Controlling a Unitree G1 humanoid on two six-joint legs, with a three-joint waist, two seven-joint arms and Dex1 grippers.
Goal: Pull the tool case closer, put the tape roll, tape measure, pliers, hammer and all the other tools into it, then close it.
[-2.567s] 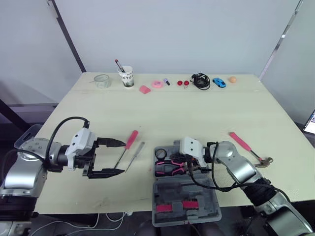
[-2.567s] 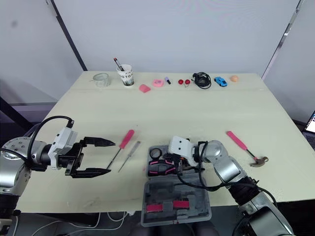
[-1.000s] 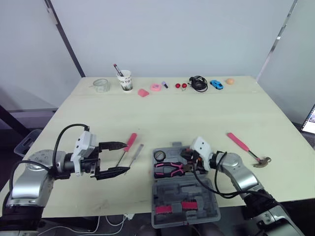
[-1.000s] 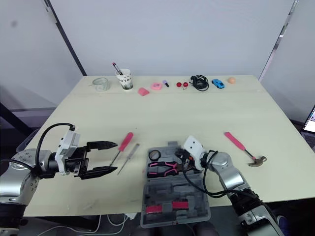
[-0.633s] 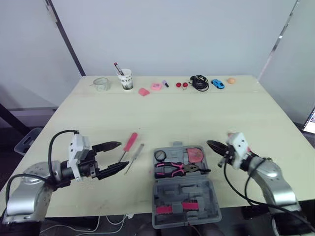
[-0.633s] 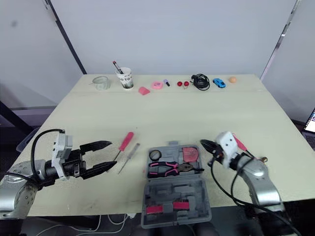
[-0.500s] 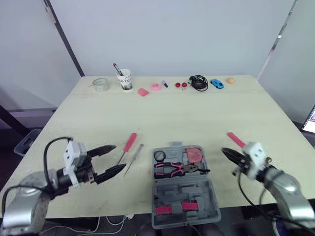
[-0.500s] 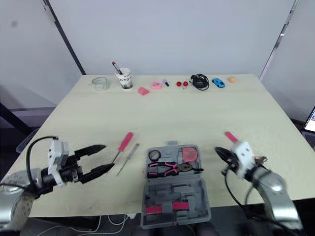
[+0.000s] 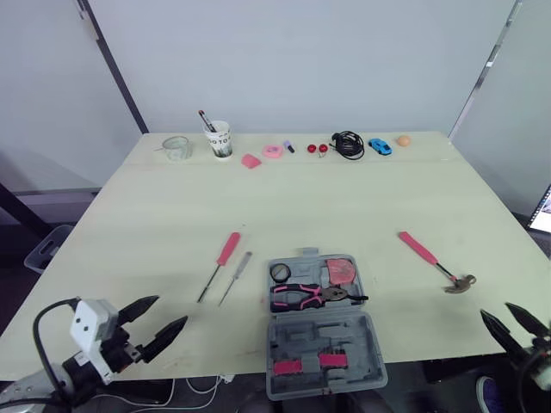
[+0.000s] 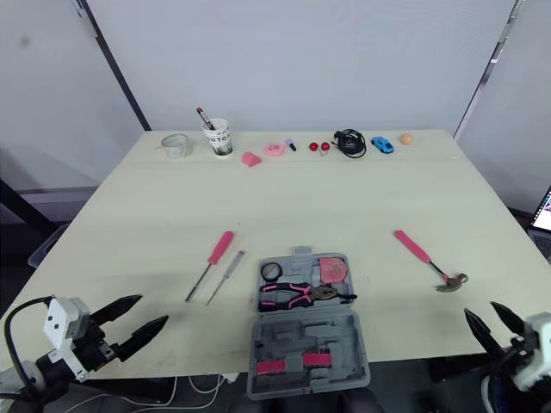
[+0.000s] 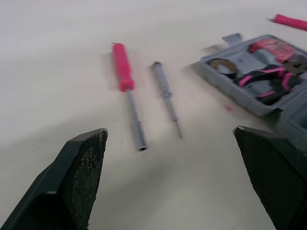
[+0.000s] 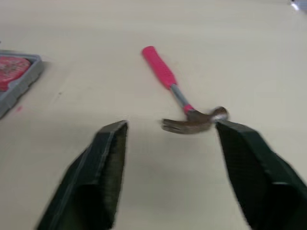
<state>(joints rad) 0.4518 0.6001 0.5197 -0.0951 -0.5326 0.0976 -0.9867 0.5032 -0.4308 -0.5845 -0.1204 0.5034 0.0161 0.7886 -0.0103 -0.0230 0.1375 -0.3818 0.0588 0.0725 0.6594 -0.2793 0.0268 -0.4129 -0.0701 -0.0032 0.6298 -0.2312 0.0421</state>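
Note:
The grey tool case (image 9: 320, 331) lies open near the table's front edge. In its tray lie the pink-handled pliers (image 9: 308, 293), a small black tape roll (image 9: 280, 272) and the red tape measure (image 9: 342, 270). Left of the case lie a pink screwdriver (image 9: 222, 258) and a grey one (image 9: 236, 275). The pink-handled hammer (image 9: 433, 259) rests to the right of the case. My left gripper (image 9: 170, 310) hangs open and empty at the front left edge. My right gripper (image 9: 495, 310) is open and empty at the front right, just short of the hammer (image 12: 180, 93).
Along the far edge stand a clear round container (image 9: 178, 146), a paper cup with pens (image 9: 221, 138), pink bits (image 9: 263, 156), red balls (image 9: 318, 148), a black cable (image 9: 349, 143), a blue toy car (image 9: 380, 145) and an orange ball (image 9: 403, 139).
My right gripper left the case, opened and drew back to the front right edge. The left arm pulled back to the front left. The pliers stay in the case.

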